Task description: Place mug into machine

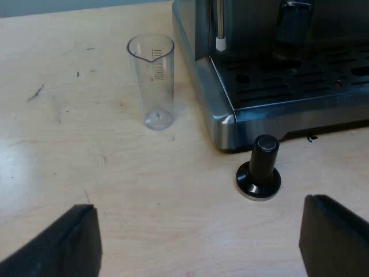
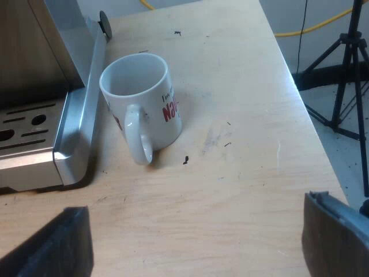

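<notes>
A white mug [image 2: 141, 104] with red and black lettering stands upright on the wooden table, close beside the espresso machine's drip tray [image 2: 34, 144], its handle turned toward my right gripper [image 2: 196, 242]. That gripper is open and hangs a short way back from the mug, nothing between its fingers. My left gripper [image 1: 199, 242] is open too, over bare table near a tamper with a black knob [image 1: 259, 173]. The tamper stands just off the corner of the machine's steel base [image 1: 230, 124]. The slotted drip tray [image 1: 288, 81] sits under the machine's front.
A clear measuring glass [image 1: 153, 81] stands upright beside the machine's side wall. A steam wand [image 1: 219, 26] hangs over the tray. The table's edge [image 2: 300, 98] runs past the mug, with a tripod [image 2: 346, 86] and a yellow cable on the floor beyond.
</notes>
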### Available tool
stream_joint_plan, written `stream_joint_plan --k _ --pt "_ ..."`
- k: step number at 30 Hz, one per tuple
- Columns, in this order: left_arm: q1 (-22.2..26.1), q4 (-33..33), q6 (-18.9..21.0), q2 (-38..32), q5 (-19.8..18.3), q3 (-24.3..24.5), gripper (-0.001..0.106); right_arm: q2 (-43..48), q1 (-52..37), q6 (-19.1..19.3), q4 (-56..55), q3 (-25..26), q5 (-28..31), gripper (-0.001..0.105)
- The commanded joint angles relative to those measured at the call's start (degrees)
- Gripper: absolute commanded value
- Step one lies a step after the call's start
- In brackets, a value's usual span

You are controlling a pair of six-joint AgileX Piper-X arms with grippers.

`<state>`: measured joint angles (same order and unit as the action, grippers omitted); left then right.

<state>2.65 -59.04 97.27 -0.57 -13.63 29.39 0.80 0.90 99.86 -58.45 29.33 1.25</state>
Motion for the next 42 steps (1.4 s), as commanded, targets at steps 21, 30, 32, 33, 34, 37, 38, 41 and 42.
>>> stream_joint_plan --k 21,30,32,33,34,37,38,41,42 --pt "-1.35 0.86 0.22 -7.84 -2.44 0.1 0.072 2.12 -0.04 1.13 0.77 0.17 0.23 0.085" --pt "-5.77 -0.9 1.27 -4.91 -2.43 2.15 0.072 -0.18 -0.04 1.92 -2.57 2.76 0.23 0.085" --pt "-6.42 -2.11 1.26 -2.52 -2.43 3.69 0.072 -1.83 -0.04 1.92 -3.65 4.53 0.23 0.085" --pt "-6.5 -2.33 1.26 -1.74 -2.43 4.13 0.072 -2.12 -0.04 1.92 -3.81 5.02 0.23 0.085" --pt "-6.67 -2.46 1.26 -0.06 -2.66 5.19 0.072 -3.02 -0.04 1.92 -4.01 6.09 0.23 0.085" --pt "-6.83 -2.32 1.26 3.27 -4.04 7.51 0.072 -5.29 -0.04 1.92 -4.16 8.69 0.23 0.085" --pt "-6.83 -2.43 1.26 4.67 -4.15 8.57 0.072 -6.48 -0.04 1.92 -4.51 10.17 0.23 0.085" --pt "-7.02 -2.46 1.41 7.69 -4.15 10.79 0.072 -8.96 -0.04 1.92 -5.78 12.95 0.23 0.085" --pt "-7.15 -2.32 1.56 8.38 -4.15 11.33 0.072 -9.52 -0.04 1.92 -6.13 13.63 0.23 0.085"
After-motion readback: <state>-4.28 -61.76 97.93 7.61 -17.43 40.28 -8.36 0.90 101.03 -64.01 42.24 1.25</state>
